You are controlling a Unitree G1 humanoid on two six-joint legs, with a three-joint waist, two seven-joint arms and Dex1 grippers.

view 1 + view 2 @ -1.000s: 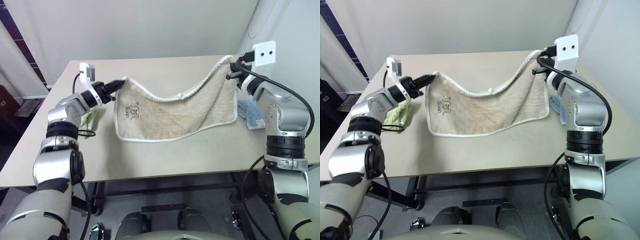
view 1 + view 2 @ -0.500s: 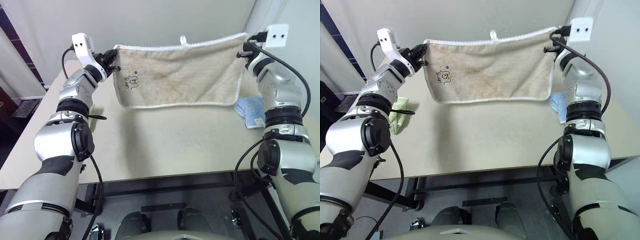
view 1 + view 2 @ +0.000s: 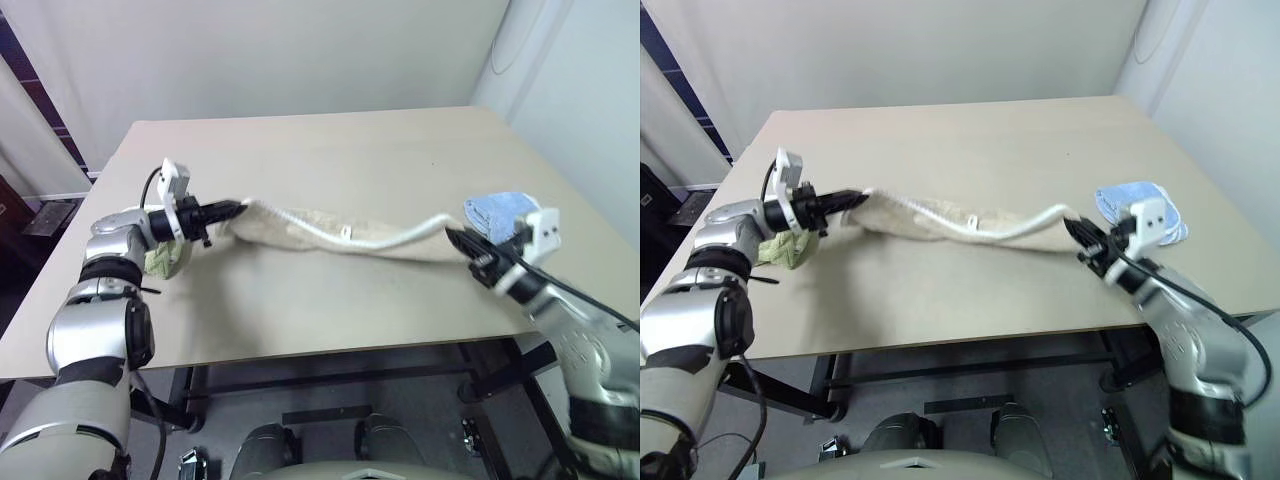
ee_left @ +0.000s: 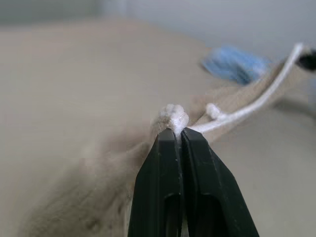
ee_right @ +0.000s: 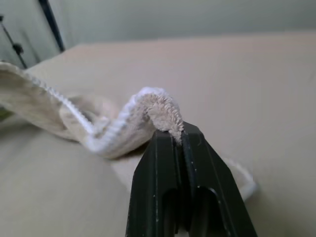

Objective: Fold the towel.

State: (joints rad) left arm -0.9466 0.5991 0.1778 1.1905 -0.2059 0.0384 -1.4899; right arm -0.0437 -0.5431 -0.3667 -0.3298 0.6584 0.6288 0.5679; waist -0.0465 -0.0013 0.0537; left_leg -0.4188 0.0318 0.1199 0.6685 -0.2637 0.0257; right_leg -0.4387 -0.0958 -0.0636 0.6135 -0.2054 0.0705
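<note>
Towel (image 3: 330, 232) slung low across table (image 3: 330, 300), sagging middle on surface. Left gripper (image 3: 228, 208) and right gripper (image 3: 468, 248) each clamped on corner trim. Risk: thin pinch slipping from cord; slack bunching, giving crooked fold; catching blue towel (image 3: 497, 212) nearby.

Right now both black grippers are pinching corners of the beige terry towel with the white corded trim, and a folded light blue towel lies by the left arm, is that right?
Not quite. The left gripper and right gripper do pinch the beige terry towel, but the light blue towel lies beside the right arm, as the left eye view shows. By the left arm is a light green bundled towel.
</note>
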